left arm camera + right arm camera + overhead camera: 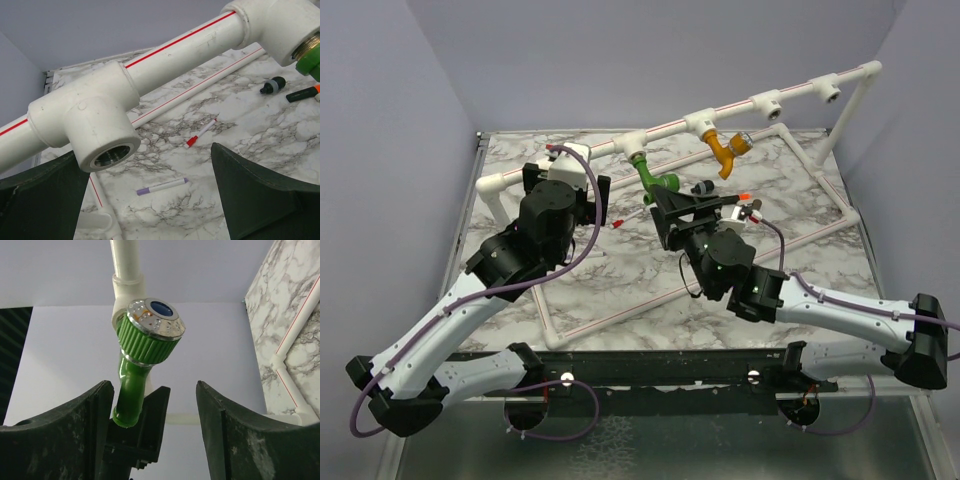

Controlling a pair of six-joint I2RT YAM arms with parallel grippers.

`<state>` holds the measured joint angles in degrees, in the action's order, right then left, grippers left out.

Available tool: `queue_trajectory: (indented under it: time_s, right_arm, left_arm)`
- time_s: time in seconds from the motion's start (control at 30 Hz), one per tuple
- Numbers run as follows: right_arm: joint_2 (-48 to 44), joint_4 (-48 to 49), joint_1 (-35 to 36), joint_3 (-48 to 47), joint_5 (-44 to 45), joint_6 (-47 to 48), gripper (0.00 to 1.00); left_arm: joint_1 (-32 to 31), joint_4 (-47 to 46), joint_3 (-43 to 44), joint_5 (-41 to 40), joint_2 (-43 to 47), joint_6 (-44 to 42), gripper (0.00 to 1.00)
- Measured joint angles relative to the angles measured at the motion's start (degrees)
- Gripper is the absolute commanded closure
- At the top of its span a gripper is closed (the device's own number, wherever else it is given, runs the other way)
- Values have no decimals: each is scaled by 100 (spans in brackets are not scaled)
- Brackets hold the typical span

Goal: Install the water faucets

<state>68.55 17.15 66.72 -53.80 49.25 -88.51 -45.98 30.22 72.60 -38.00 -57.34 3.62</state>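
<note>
The green faucet [657,181] hangs from a T-socket [633,144] of the white red-striped pipe frame. The mustard-orange faucet [728,148] hangs from the socket to its right. My right gripper [663,200] is open just below the green faucet. In the right wrist view the green faucet [134,390], with its silvery round end up, stands between the open fingers of my right gripper [154,385], close to the left finger. My left gripper [570,168] is open at the leftmost T-socket. In the left wrist view my left gripper [145,150] has that empty socket [97,132] above its left finger.
A purple pen [162,186] and a red-capped pen [200,134] lie on the marble table under the frame. A black connector [272,86] and an orange-tipped marker [302,93] lie further right. Two more empty T-sockets [767,103] sit along the top pipe.
</note>
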Motion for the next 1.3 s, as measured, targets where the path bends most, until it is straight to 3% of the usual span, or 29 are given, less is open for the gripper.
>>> queue_trajectory:
  time_s: [0.53,0.97,1.3]
  right_arm:
    - [-953,-39,0,92,-407,1871,26]
    - [-1849,-90,-2,94,-1012,4970,26]
    - [-1904,-557,0,-310,-1436,7383,26]
  left_arm:
    - [0,223,151,7,-120,66,1]
    - [9,719,1412,723,-13,304,1]
    - [9,479,1882,533,-286,-254,1]
